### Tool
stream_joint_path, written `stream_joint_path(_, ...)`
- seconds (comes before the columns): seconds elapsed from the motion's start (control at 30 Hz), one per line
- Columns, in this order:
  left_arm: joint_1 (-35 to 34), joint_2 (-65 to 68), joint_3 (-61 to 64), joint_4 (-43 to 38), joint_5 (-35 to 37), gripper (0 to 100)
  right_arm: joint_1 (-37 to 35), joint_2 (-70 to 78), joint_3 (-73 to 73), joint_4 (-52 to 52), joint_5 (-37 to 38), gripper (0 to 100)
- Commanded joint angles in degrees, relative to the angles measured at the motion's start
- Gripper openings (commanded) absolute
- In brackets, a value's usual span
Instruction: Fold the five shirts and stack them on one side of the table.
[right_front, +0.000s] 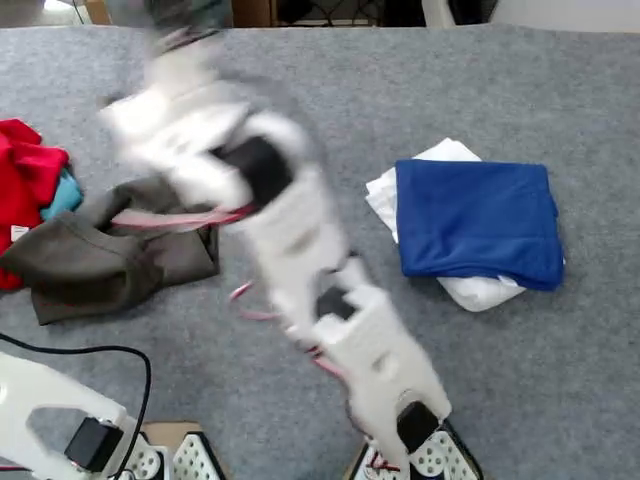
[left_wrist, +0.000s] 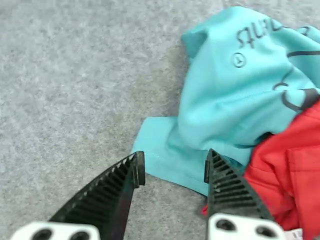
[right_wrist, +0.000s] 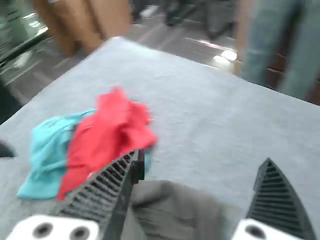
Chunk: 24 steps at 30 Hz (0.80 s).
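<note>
Surface: grey felt-covered table (right_front: 500, 90); wooden furniture (right_wrist: 85, 20) beyond its far edge.
Folded blue cotton shirt (right_front: 478, 222) lies on folded white shirt (right_front: 480, 290), right side.
Crumpled dark grey shirt (right_front: 100, 255), red shirt (right_front: 25, 170) and teal shirt (right_front: 62, 195) are heaped at the left.
Right arm (right_front: 300, 230) stretches diagonally across the table. Right gripper (right_wrist: 202, 165) is above the grey shirt, jaws wide apart.
Left gripper (left_wrist: 174, 162) is low over the teal shirt's edge, jaws apart.

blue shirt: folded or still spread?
Folded. The blue shirt lies as a compact rectangle with straight edges, stacked on top of a white shirt whose edges show around it.
</note>
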Motion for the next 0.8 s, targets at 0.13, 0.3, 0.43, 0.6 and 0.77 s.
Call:
stream_joint_path(0.13,6.7,-3.9,-2.1,0.1,-0.4,22,29.0,-19.9,2.2,10.8,-1.5,34.7)
stream_joint_path(0.3,11.1,-3.6,-2.1,0.1,-0.3,22,41.9,-31.3,32.2,10.8,-1.6,34.8)
stream_joint_path(0.43,14.0,-4.0,0.0,0.2,-0.4,22,42.9,-42.0,55.2,10.6,-1.4,34.8)
stream_joint_path(0.6,14.9,-4.0,5.3,0.2,-0.4,22,54.7,-48.0,72.0,10.5,1.5,34.8)
stream_joint_path(0.77,15.3,-4.0,9.2,0.2,-0.5,22,67.6,-47.4,76.5,10.4,10.7,34.8)
